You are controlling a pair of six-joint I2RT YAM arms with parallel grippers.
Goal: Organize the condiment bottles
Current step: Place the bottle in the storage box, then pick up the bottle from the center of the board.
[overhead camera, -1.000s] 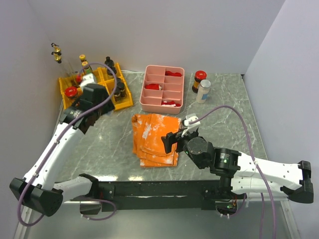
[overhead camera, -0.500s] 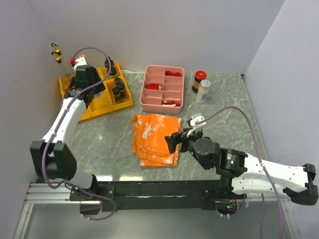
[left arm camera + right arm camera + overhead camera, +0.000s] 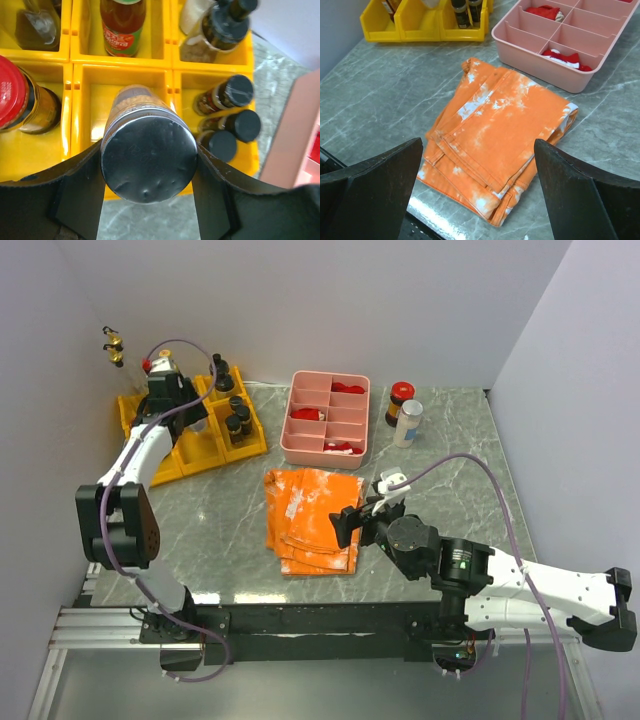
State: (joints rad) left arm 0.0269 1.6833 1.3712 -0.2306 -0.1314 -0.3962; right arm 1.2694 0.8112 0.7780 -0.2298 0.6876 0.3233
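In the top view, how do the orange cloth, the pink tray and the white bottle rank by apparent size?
1. orange cloth: largest
2. pink tray
3. white bottle: clearly smallest

Wears white shells (image 3: 130, 465) over black joints (image 3: 110, 530) behind the black fingers (image 3: 370, 195); trails a looping purple cable (image 3: 480, 472) back from each wrist.

A silver-capped jar (image 3: 148, 152) is gripped between the left fingers (image 3: 75, 200) over the far-left yellow bins (image 3: 200, 452), which hold black-capped bottles (image 3: 238, 420). A red-capped jar (image 3: 401, 400) and a white bottle (image 3: 408, 423) stand side by side on the worktop (image 3: 450, 460), far right.
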